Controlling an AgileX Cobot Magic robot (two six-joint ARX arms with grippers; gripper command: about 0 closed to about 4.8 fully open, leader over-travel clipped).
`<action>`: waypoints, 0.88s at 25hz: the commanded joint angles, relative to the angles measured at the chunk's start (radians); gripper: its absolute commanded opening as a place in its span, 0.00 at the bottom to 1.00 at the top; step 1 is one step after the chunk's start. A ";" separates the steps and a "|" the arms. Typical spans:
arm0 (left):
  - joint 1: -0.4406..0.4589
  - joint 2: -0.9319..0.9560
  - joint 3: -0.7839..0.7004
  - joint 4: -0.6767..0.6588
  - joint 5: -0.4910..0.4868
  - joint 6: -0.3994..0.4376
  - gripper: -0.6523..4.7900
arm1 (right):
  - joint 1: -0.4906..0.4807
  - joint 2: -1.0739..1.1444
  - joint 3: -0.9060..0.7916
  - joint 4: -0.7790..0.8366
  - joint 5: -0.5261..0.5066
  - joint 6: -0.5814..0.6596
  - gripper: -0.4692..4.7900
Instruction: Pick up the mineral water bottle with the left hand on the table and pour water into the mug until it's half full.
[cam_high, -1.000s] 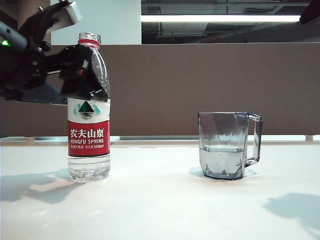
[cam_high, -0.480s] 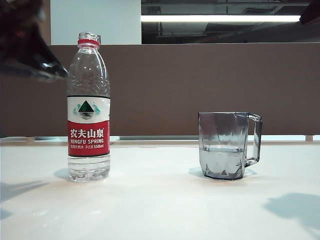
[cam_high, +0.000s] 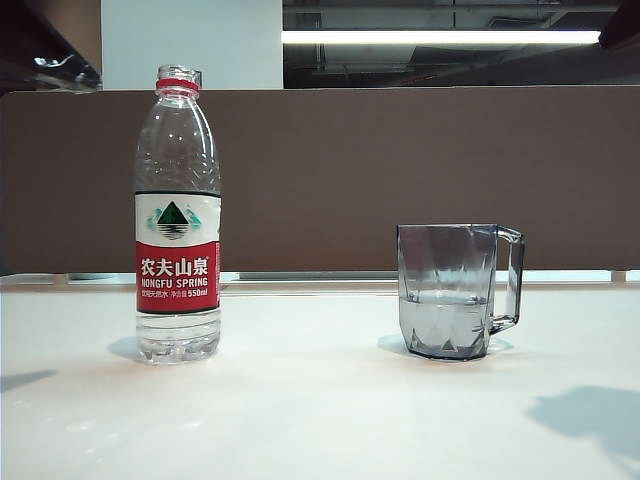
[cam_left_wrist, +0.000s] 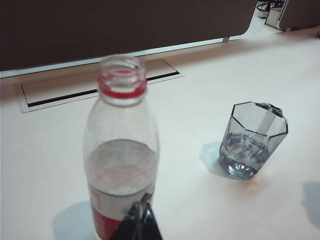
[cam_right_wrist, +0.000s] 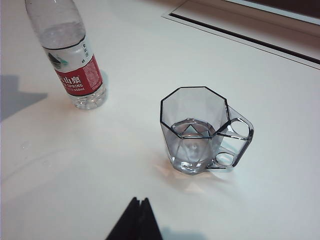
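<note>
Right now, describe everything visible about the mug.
The mug is clear smoky-grey faceted glass or plastic with an angular side handle and an octagonal rim. It stands upright on the white table, holding water to just under half its height. It stands apart from the mineral water bottle; no gripper touches it.

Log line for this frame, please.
left gripper: shut, empty | right gripper: shut | clear ribbed plastic bottle: upright, uncapped | smoky faceted mug: part-filled

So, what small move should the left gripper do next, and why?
Probably none beyond pulling away: the mug holds water to about half, the mineral water bottle stands upright and free on the table, and the left gripper is shut and empty; the right gripper looks shut too.
</note>
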 joint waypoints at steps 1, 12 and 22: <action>0.001 -0.086 -0.060 0.034 0.020 0.002 0.11 | 0.000 -0.002 0.005 0.018 0.002 0.001 0.09; 0.099 -0.333 -0.177 0.070 -0.052 0.002 0.11 | 0.000 -0.002 0.005 0.018 0.002 0.001 0.09; 0.406 -0.474 -0.237 0.063 0.002 0.002 0.11 | 0.000 -0.002 0.005 0.018 0.002 0.001 0.09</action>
